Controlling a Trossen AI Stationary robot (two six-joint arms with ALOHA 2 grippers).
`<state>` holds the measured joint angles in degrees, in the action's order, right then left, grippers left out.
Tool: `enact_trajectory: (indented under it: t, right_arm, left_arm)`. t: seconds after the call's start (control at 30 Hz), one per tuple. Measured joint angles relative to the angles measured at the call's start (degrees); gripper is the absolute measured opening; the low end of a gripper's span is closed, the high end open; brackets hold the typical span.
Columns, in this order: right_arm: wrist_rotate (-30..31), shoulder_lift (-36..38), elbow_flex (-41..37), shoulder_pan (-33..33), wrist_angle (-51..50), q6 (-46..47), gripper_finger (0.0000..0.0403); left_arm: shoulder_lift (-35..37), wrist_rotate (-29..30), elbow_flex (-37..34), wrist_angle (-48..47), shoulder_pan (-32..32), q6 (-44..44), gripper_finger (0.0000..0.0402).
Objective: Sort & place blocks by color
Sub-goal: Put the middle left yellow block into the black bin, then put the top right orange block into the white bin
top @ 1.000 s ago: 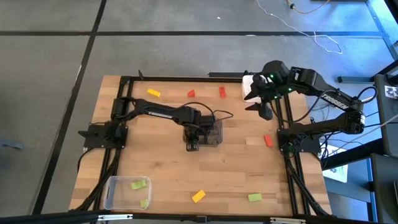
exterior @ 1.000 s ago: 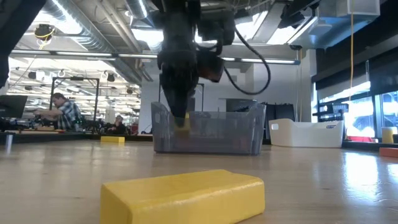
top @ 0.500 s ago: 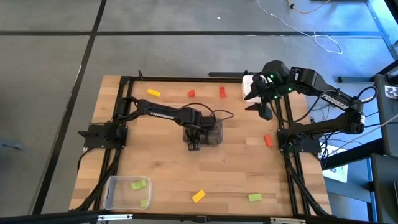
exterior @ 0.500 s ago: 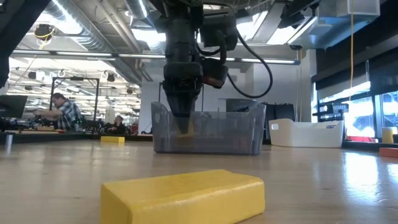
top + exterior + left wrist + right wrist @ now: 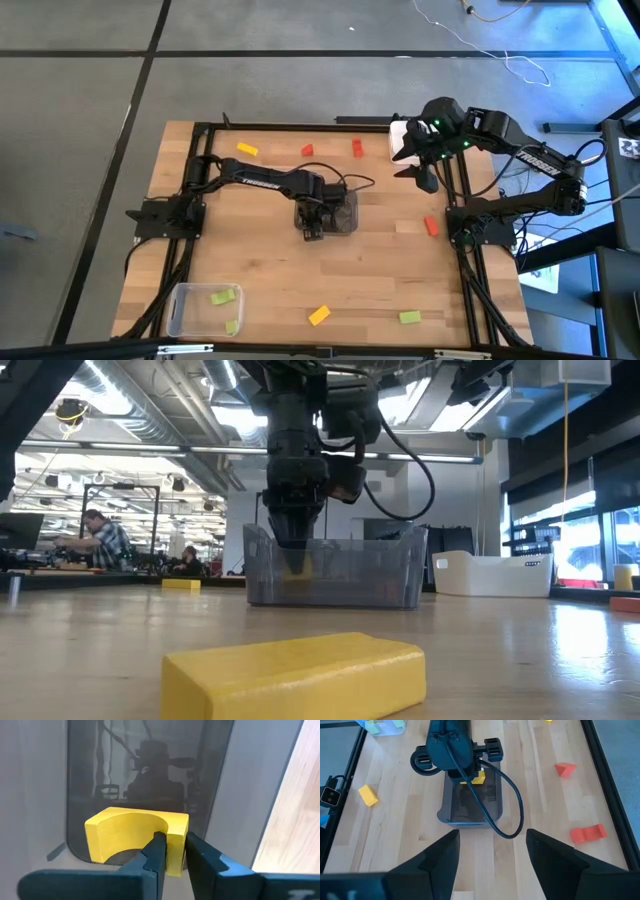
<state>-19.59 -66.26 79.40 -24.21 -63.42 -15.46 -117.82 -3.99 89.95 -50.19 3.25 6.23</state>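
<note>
— Left wrist view: what do you see?
— My left gripper [image 5: 174,851] pinches a yellow arch block [image 5: 131,836] inside the grey bin [image 5: 343,211] at mid-table.
— And the right?
— My right gripper [image 5: 424,178] hangs by the white bin [image 5: 398,139], fingers spread wide.

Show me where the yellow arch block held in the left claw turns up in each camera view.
High view: hidden under the left claw at the grey bin, mid-table.
Low view: yellow arch block seen through the bin's front wall, below the claw.
Left wrist view: picture centre, pinched between the fingers.
Right wrist view: yellow patch at the bin's far end, beside the left arm.
Shared landmark: the grey bin.
</note>
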Motion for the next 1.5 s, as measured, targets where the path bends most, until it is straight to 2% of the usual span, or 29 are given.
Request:
enact_trajectory:
  t: [0.23,0.43,0.6,0.73,0.83,1.0,1.27,1.37,1.5]
  right_arm:
    - [0.0,0.0,0.0,0.0,0.0,0.0,0.0229]
    - [0.0,0.0,0.0,0.0,0.3,0.0,0.0229]
    - [0.0,0.0,0.0,0.0,0.8,0.0,0.0229]
    - [0.0,0.0,0.0,0.0,1.1,0.3,0.0229]
    - [0.0,0.0,0.0,0.0,1.0,1.8,0.0229]
    - [0.0,0.0,0.0,0.0,0.9,2.8,0.0229]
    - [0.0,0.0,0.0,0.0,0.6,3.2,0.0229]
    - [3.0,0.0,0.0,0.0,0.7,3.8,0.0229]
    - [11.4,-1.4,0.0,0.0,1.6,6.1,0.0229]
  left_arm:
    - [0.0,-0.7,0.0,0.1,0.0,1.1,0.0098]
    - [0.5,-1.4,1.3,-1.5,0.4,1.8,0.01]
    - [1.7,-1.1,9.5,-8.1,2.0,3.5,0.0101]
    - [1.7,5.2,17.4,-18.2,3.3,1.7,0.0099]
    - [1.7,10.3,23.1,-25.6,5.3,7.8,0.0099]
    - [1.7,11.5,30.6,-35.5,8.9,15.2,0.0099]
    - [1.7,15.4,36.6,-39.8,14.0,14.1,0.0099]
    - [1.7,15.4,37.2,-39.8,16.3,12.8,0.0099]
    - [1.7,16.0,37.4,-39.8,19.7,11.1,0.0099]
